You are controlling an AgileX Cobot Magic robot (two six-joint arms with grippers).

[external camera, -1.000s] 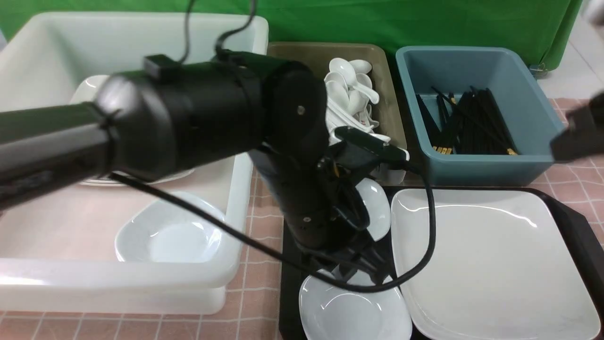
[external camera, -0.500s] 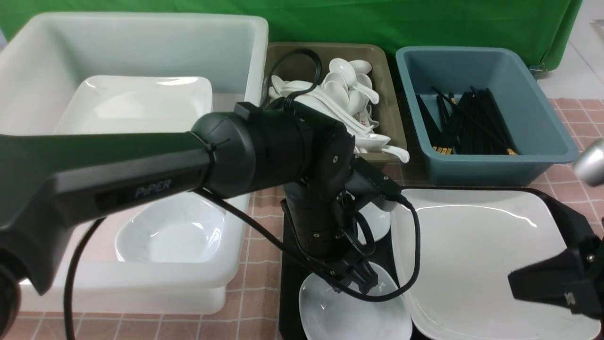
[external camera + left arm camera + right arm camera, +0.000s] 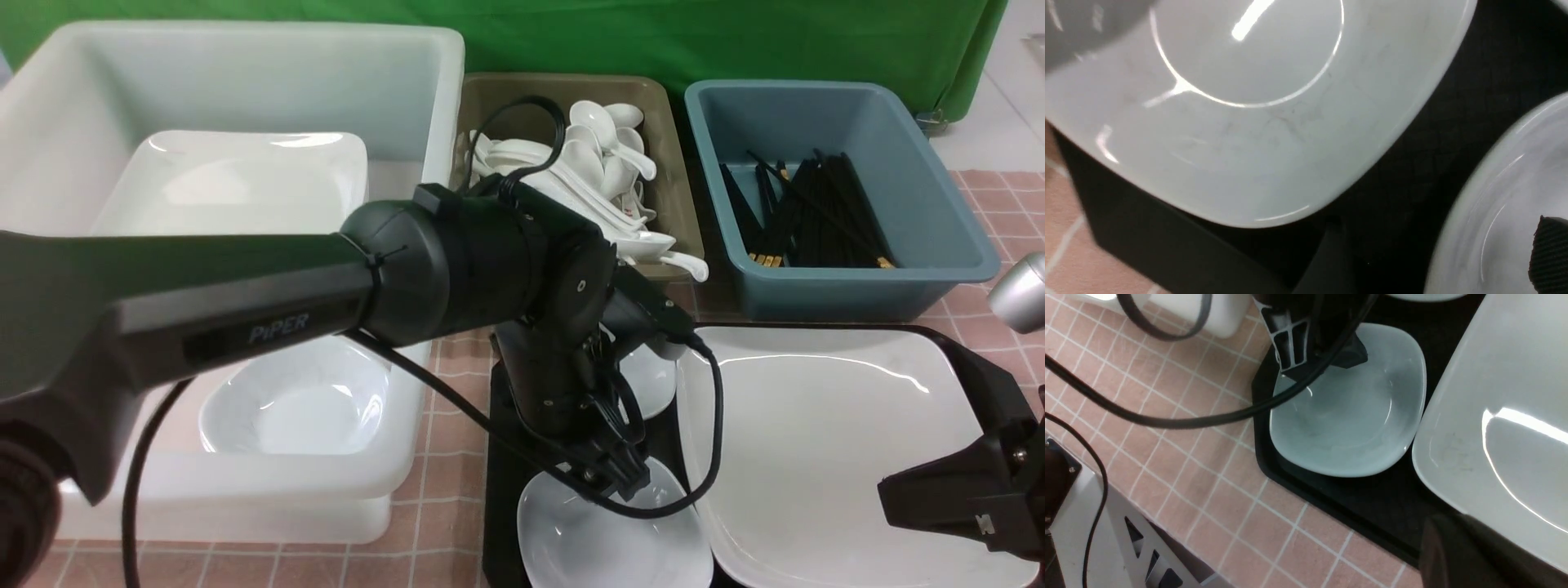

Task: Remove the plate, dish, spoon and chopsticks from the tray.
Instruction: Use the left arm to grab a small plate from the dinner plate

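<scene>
now | left jaws astride dish [image 3: 600, 545] far rim | dish on tray [image 3: 500, 523]

The tray [image 3: 1453, 122] was black, faintly diamond-textured. The plate [image 3: 841, 441] shone glossy white, and the small dish [image 3: 1347, 416] was a paler, bluish white. The tablecloth [image 3: 1208, 498] was pink, gridded with thin white lines. There stood a white tub [image 3: 245, 73], an olive tub [image 3: 678, 163] and a blue tub [image 3: 939, 188], before a green backdrop [image 3: 653, 33]. The robot arm [image 3: 245, 294] was black.
</scene>
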